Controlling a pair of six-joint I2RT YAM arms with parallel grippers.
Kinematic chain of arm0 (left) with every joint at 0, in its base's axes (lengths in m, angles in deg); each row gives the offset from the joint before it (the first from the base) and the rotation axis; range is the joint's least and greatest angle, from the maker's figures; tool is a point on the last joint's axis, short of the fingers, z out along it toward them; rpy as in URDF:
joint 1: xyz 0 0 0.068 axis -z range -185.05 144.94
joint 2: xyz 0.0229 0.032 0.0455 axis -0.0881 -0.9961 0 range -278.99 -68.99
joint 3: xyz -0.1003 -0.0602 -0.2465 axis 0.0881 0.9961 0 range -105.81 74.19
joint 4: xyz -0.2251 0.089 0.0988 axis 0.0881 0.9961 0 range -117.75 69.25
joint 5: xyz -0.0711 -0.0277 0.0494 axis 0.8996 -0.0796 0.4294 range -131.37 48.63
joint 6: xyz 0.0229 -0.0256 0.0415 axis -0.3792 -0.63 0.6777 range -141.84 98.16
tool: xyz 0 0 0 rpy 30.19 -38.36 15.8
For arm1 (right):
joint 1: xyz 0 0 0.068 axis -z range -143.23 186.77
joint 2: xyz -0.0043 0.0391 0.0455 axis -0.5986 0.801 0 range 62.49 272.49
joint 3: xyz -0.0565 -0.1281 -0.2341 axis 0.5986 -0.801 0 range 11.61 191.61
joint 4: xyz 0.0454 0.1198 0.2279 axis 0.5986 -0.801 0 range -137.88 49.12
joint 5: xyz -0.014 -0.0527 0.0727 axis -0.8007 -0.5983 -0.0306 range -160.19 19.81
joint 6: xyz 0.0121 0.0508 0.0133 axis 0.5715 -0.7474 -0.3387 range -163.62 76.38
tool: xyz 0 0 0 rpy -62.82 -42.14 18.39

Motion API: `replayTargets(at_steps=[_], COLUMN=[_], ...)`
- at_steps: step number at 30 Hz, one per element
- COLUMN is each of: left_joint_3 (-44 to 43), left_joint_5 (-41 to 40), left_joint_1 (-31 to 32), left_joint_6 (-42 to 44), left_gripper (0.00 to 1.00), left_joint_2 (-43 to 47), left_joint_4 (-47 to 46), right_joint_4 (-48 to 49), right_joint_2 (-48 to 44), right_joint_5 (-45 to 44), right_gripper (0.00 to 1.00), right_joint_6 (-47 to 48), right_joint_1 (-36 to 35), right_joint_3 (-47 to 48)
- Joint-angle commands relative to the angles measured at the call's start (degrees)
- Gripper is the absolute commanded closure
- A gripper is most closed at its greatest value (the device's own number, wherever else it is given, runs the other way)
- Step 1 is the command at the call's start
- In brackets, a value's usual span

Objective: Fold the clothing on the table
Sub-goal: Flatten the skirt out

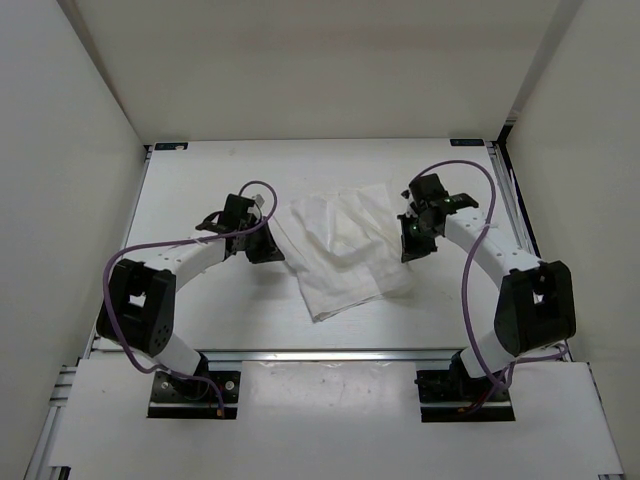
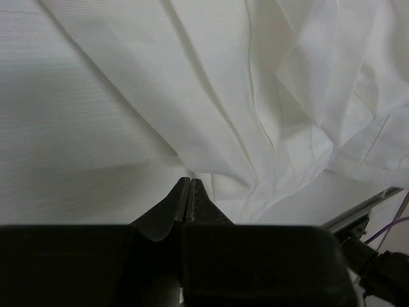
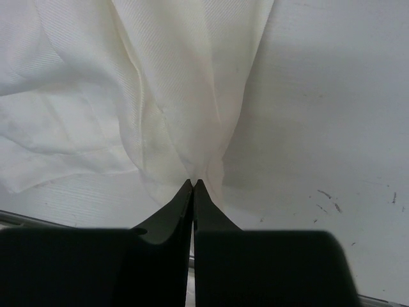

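Note:
The clothing [image 1: 340,250], a creased white fabric, lies rumpled in the middle of the table [image 1: 200,190] between both arms. My left gripper [image 1: 272,245] is at its left edge. In the left wrist view the jaws are together at the tips [image 2: 190,181], and folds of the clothing [image 2: 223,96] run into them. My right gripper [image 1: 412,242] is at the clothing's right edge. Its jaws are also pressed together [image 3: 193,183], with the clothing [image 3: 172,83] gathered into a pinch at the tips and lifted off the table [image 3: 332,128].
White walls [image 1: 70,200] enclose the table on three sides. An aluminium rail [image 1: 340,355] runs along the near edge by the arm bases. Purple cables [image 1: 470,270] loop beside each arm. Small dark marks [image 3: 326,195] dot the table by the right gripper.

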Motion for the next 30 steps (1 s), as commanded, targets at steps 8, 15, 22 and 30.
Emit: replayTargets(at_steps=[8,15,22,30], left_joint_3=[10.1,8.79,11.86,15.91], left_joint_5=[14.08,12.76,14.52,11.88], left_joint_1=[6.92,11.13,14.58,3.5], left_joint_6=[-7.61,-9.27,-17.45,-15.09], left_gripper=[0.61,0.59,0.59,0.58], left_joint_2=[6.53,3.02,-0.85,8.63], left_joint_4=[-15.33,-15.33,-26.67,-22.02], right_joint_4=[-0.6,-0.42,-0.07,12.48], right_joint_2=[-3.06,-0.96,-0.77,-11.14], right_joint_5=[1.56,3.23,5.95,1.39], right_gripper=[1.0,1.0,1.0,1.0], right_joint_6=[0.34,-0.19,-1.33,2.55], right_joint_1=[5.71,6.33,5.28,-6.16], right_joint_3=[5.92,4.95,7.57,19.62])
